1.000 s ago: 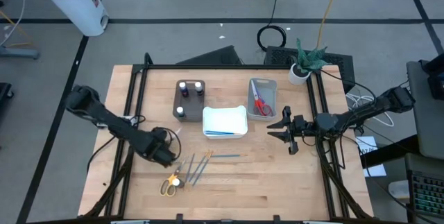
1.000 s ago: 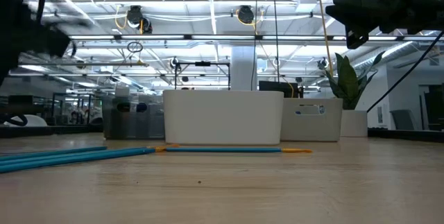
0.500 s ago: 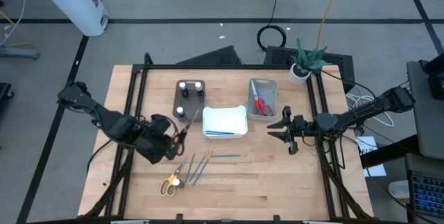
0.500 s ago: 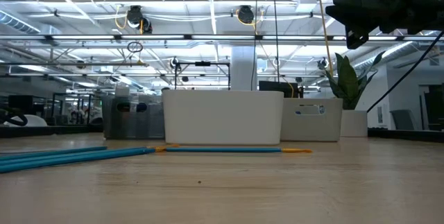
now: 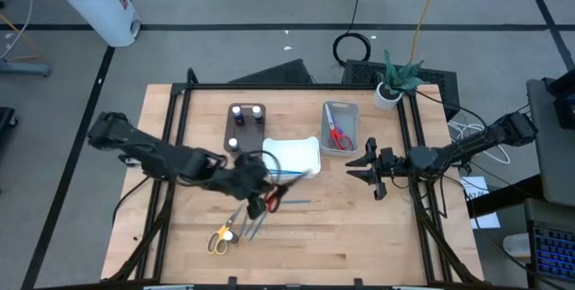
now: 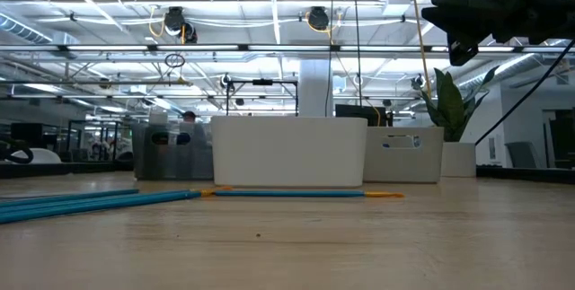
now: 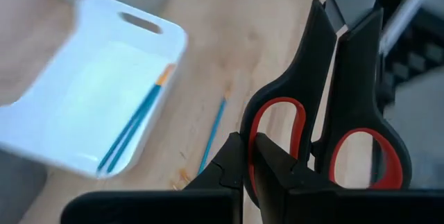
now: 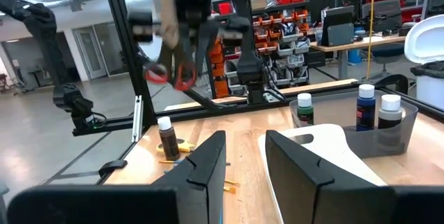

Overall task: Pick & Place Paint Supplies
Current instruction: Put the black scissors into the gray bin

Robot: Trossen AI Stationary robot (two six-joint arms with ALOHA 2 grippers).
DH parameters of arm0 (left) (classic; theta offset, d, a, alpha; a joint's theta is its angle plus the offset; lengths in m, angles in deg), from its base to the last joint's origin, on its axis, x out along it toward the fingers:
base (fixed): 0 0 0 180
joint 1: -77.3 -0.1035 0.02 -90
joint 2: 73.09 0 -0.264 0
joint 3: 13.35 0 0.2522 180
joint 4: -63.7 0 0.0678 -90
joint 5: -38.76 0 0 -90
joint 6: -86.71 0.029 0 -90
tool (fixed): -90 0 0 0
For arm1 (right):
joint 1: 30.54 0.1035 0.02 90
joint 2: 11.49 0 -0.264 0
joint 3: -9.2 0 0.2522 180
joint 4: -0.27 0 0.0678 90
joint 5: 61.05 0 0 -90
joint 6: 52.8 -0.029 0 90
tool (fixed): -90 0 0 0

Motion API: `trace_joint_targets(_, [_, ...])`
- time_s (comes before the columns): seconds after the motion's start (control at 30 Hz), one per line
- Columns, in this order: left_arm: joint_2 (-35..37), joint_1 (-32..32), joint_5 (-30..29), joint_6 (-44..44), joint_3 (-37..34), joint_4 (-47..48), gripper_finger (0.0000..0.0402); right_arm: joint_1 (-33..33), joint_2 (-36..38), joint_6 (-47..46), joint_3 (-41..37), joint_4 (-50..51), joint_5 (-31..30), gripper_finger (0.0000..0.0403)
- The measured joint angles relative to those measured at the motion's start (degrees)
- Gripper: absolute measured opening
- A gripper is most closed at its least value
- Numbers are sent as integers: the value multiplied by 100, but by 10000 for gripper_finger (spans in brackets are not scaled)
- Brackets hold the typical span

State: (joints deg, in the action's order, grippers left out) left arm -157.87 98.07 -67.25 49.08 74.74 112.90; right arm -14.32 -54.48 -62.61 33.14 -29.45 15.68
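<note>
Above the middle of the wooden bench (image 5: 359,236): left end effector (image 5: 260,185), fingers pressed together on a pair of grey-bladed scissors with red-lined black handle loops (image 7: 326,123), pinched at one loop and held clear of the bench surface beside the front edge of the white rectangular plastic tray (image 5: 305,151).

White tray contents: two thin blue-handled brushes (image 7: 135,123) lying side by side.

Bench surface, in front of the white tray: one thin blue brush (image 5: 292,202) lying apart; a cluster of further thin brushes (image 5: 252,218); a pair of yellow-handled scissors (image 5: 218,239) at the near end of that cluster; one small dark paint bottle with a white cap (image 8: 165,138) standing among them.

Brown rectangular tray (image 5: 235,128), behind and to the left of the white tray: small dark bottles with white caps (image 5: 245,110), upright.

Grey rectangular tray (image 5: 352,110), to the right of the white tray: one pair of red-handled scissors (image 5: 340,137) lying inside.

Right side of bench: right end effector (image 5: 368,170), fingers partly spread, holding nothing, waiting well apart from the trays.

Far right corner: small potted green plant (image 5: 395,79).
</note>
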Motion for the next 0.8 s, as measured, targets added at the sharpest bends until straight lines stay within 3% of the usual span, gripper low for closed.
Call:
trace_joint_targets(0.2, [-540, -317, 853, 1881, 0, -317, 12, -1, -27, -1, 0, -168, -12, 93])
trace_joint_targets(0.4, [-788, -520, 828, 3344, 174, -321, 11, -19, -350, -1, 0, -1076, -352, 98])
trace_joint_targets(0.57, [-788, -542, 310, 4621, 186, -294, 11, -208, -821, -113, 95, -1494, -302, 127])
trace_joint_targets(0.7, [-788, -529, -276, 4885, 186, -477, 21, -326, -1332, -309, 247, -1478, -299, 168])
trace_joint_targets(0.8, [-788, -663, -659, 4056, 186, -921, 22, -366, -1701, -192, 341, -1488, -316, 195])
